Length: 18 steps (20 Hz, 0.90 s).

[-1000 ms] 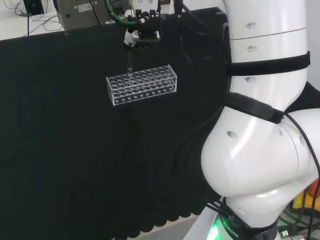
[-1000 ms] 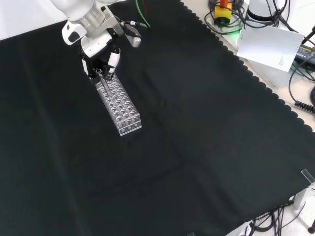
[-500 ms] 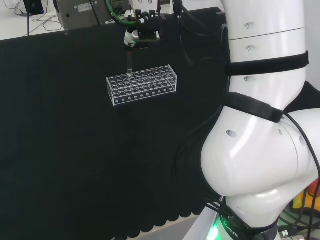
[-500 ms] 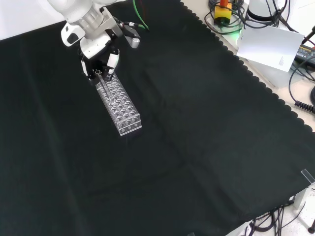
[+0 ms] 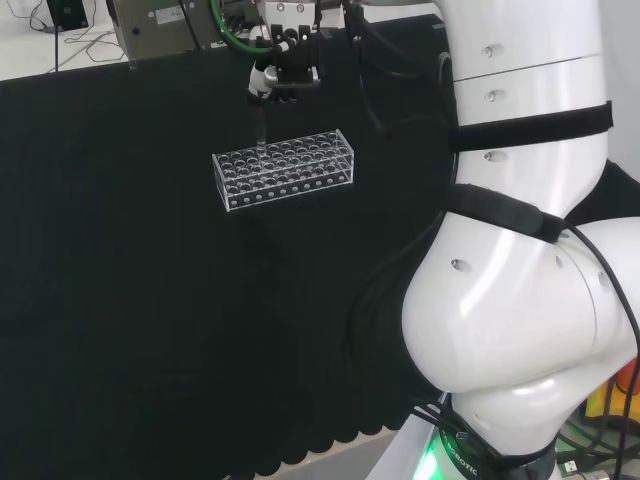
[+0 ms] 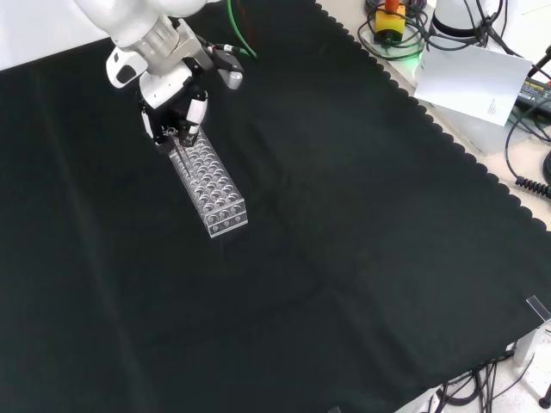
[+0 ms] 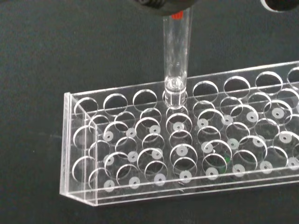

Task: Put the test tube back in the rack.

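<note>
Clear glass test tube (image 7: 176,56) upright, tip seemingly entering rack (image 7: 187,149) hole.

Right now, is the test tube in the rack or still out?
Partly in: the test tube stands upright, its bottom just inside a hole of the rack.

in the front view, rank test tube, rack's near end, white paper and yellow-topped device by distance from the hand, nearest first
1. Test tube, in the hand.
2. Rack near end, just below.
3. Yellow-topped device, top, right of centre.
4. White paper, far right.
</note>
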Available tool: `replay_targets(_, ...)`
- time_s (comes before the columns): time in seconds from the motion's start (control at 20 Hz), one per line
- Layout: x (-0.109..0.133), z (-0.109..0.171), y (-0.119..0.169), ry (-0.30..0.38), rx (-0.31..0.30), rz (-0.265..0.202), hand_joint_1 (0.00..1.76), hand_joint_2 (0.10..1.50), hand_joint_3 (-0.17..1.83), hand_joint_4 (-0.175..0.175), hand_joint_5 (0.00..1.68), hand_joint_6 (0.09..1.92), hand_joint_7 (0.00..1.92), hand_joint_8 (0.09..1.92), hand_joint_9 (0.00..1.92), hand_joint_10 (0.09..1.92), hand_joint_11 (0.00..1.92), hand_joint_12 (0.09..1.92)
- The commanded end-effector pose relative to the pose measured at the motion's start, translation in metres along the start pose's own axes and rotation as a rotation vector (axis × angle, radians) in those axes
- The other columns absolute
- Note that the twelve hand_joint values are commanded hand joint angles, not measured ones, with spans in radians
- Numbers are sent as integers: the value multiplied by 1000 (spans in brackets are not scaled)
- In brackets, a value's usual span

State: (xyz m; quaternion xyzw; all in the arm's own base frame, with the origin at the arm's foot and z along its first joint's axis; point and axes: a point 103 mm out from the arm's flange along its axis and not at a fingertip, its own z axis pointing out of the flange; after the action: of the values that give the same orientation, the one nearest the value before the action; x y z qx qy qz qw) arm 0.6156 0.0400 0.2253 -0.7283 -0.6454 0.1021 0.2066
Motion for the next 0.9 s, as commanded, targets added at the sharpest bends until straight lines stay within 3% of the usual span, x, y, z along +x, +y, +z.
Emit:
replay_targets(0.05,-4,4,6,-4,-3,3,1233,1044,-175,-175,1391,310,1673,609,1679,384,1368,786)
replay_targets(0.9,-2,23,13,14,41,-8,1234,1044,-175,-175,1391,310,1672,611,1677,386,1367,786)
